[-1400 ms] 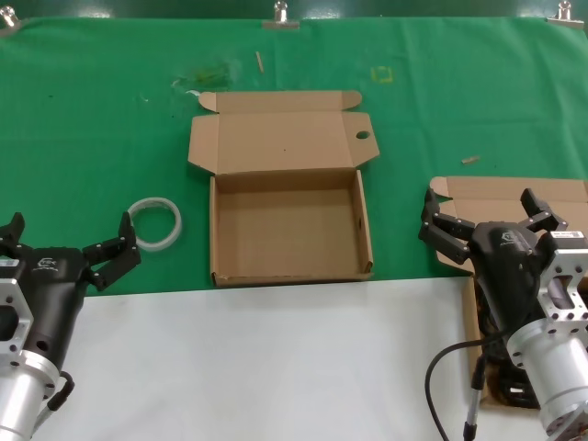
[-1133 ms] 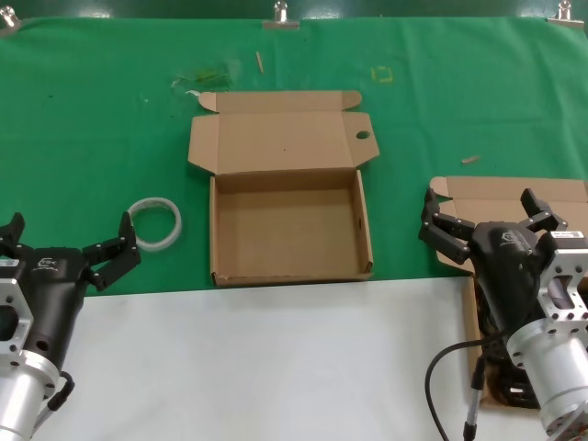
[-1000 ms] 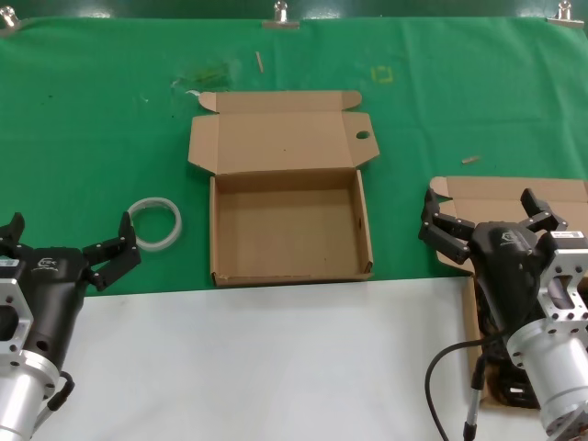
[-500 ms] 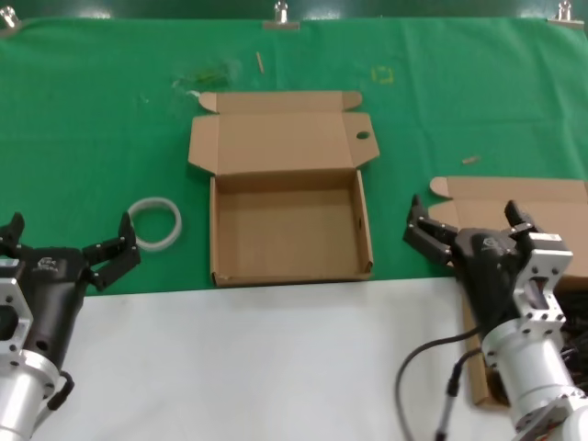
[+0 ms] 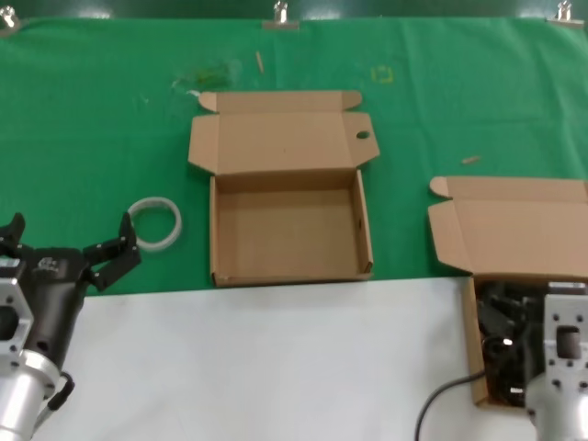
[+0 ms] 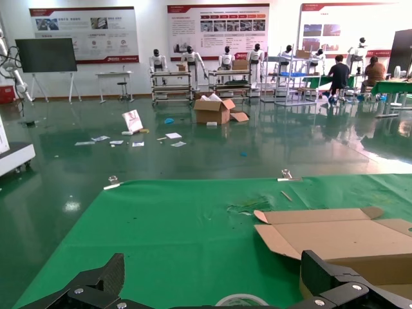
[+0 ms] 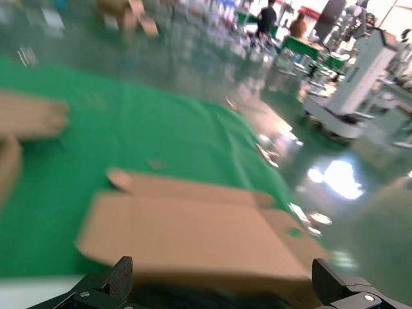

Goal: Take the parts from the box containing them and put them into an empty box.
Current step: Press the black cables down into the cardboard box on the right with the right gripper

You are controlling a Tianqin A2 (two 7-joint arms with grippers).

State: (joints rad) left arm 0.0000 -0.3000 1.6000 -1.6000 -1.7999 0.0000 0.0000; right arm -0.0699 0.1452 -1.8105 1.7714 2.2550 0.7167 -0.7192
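The empty box (image 5: 217,241) lies open in the middle of the green mat, with an oval hole in its lid tab (image 5: 363,136). The box containing the parts (image 5: 470,342) sits at the near right, its lid flap (image 5: 514,225) folded back. Black cable parts (image 5: 496,323) fill it and show as a dark blur (image 7: 193,300) in the right wrist view. My right gripper (image 7: 225,286) hovers open over this box, facing the flap (image 7: 193,232). Only its wrist (image 5: 565,363) is clear in the head view. My left gripper (image 5: 64,241) rests open at the near left.
A white ring (image 5: 154,223) lies on the mat just right of the left gripper, also seen low in the left wrist view (image 6: 241,300). White table surface (image 5: 276,367) runs along the near side. Small scraps (image 5: 470,160) dot the mat.
My right arm has drawn back toward the near edge, off the lid flap and over the parts. The flap now shows whole. The left arm has not moved.
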